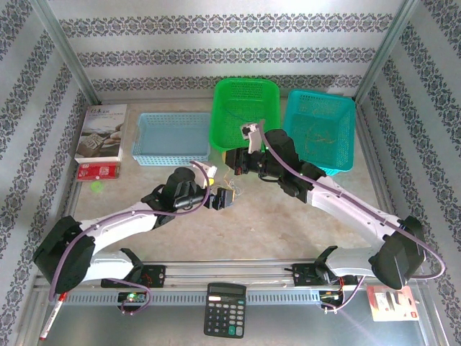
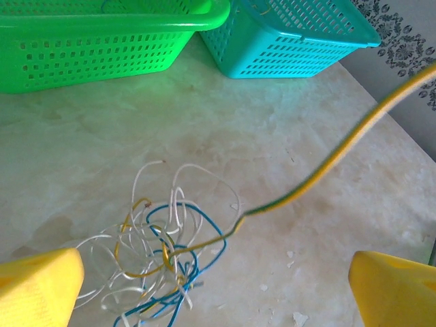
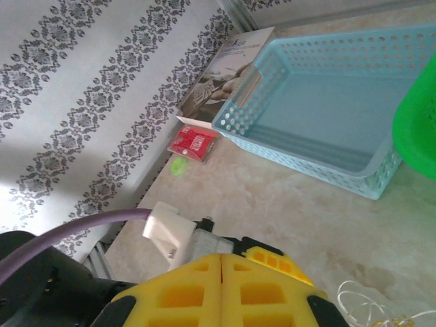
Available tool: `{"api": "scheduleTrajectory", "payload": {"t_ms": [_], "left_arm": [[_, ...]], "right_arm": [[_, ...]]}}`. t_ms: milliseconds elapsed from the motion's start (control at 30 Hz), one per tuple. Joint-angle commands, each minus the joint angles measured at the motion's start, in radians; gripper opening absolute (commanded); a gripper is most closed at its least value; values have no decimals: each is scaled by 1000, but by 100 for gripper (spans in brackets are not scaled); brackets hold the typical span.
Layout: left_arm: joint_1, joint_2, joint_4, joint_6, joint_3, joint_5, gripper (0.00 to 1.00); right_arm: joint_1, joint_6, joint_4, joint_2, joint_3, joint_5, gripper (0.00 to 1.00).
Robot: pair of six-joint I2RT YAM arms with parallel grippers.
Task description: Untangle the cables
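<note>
The cables (image 2: 155, 253) lie as a loose tangle of thin white, blue and yellow wires on the table, between and just ahead of my left gripper's wide-apart yellow fingers (image 2: 39, 289). My left gripper (image 2: 218, 289) is open and empty. One yellow-green wire (image 2: 320, 178) rises taut out of the tangle toward the upper right and leaves the left wrist view. In the top view the tangle (image 1: 227, 190) sits between my left gripper (image 1: 218, 200) and my right gripper (image 1: 232, 163). My right gripper (image 3: 222, 269) has its fingers pressed together; the pinched wire is hidden there. White loops (image 3: 361, 300) lie beside it.
A green basket (image 1: 245, 108), a teal basket (image 1: 320, 130) and a light blue basket (image 1: 173, 137) stand along the back. A book (image 1: 101, 130) and a red packet (image 1: 97, 171) lie at the far left. A calculator (image 1: 225, 310) sits at the near edge.
</note>
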Motion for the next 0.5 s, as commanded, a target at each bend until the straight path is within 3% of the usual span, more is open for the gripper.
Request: {"api": "scheduleTrajectory", "payload": {"t_ms": [0,267,467], "left_arm": [[-12,27,84,8,24,-19,100],[-12,111,132,5,0,-35,97],[-12,156,168,2,-32,-33,81]], "right_arm": [[17,28,29,-25,53,-32,0],[25,48,36,-40,119,-47,0],[25,57,46,-34,156,-52,0]]}}
